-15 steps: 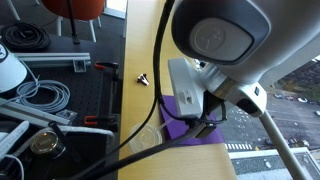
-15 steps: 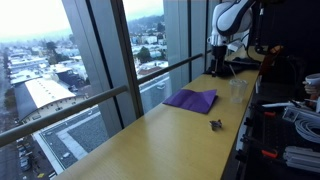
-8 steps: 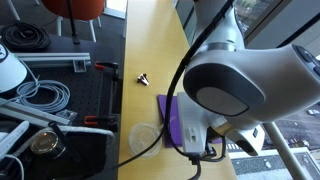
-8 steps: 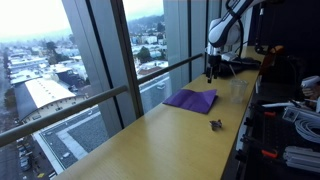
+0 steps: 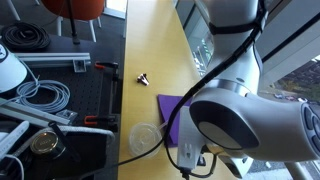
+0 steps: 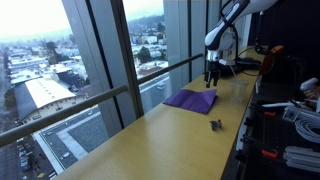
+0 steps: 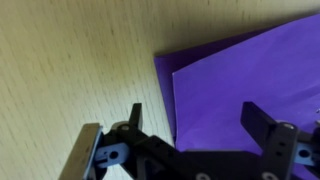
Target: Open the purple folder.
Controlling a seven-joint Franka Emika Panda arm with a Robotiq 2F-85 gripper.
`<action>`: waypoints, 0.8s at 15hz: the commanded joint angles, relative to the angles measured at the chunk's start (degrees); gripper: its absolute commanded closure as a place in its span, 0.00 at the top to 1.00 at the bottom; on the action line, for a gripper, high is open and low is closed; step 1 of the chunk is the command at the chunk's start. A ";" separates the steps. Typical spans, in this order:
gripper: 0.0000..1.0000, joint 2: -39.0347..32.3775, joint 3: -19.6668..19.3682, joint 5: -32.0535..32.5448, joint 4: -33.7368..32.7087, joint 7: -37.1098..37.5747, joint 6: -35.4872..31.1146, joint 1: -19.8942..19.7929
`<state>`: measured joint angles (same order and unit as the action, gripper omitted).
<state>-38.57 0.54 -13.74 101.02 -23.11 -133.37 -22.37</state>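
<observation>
The long yellow bench (image 5: pixel 150 40) is seen beside tall windows, and the purple folder (image 6: pixel 190 99) is laid flat on it, closed, toward the end where the robot stands. The arm (image 6: pixel 226 22) is bent over from above, so that the gripper (image 6: pixel 211 78) is pointed straight down over the folder's end nearest the robot; in that exterior view a gap seems to be left between the two. In the wrist view the fingers (image 7: pixel 262 122) are shown spread wide apart, with nothing held. One finger is placed over the purple cover, the other over bare wood just beside the folder's edge, so that edge is straddled.

Much of the folder is hidden by the arm (image 5: pixel 240 120) in an exterior view, so its long axis cannot be settled. Its edges are seen slanted in the wrist view, with one corner toward the top of the picture.

A clear round cup (image 5: pixel 145 138) is set just beside the folder — whether touching it cannot be told — and a small dark object (image 5: pixel 142 77) is left well apart, farther along the bench.
</observation>
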 commanded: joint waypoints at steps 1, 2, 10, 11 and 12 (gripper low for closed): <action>1.00 -2.84 1.44 -3.20 -4.71 -0.91 5.79 -1.70; 1.00 -3.42 1.34 -3.65 -5.36 -0.81 6.63 -1.69; 0.75 -6.56 1.24 -5.49 -8.71 -0.79 9.91 -1.59; 0.74 -6.72 1.32 -5.54 -8.79 -0.98 9.79 -1.64; 0.66 -6.85 1.28 -5.46 -8.91 -0.85 9.68 -1.56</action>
<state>-44.33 0.82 -17.63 94.18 -23.11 -125.40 -22.83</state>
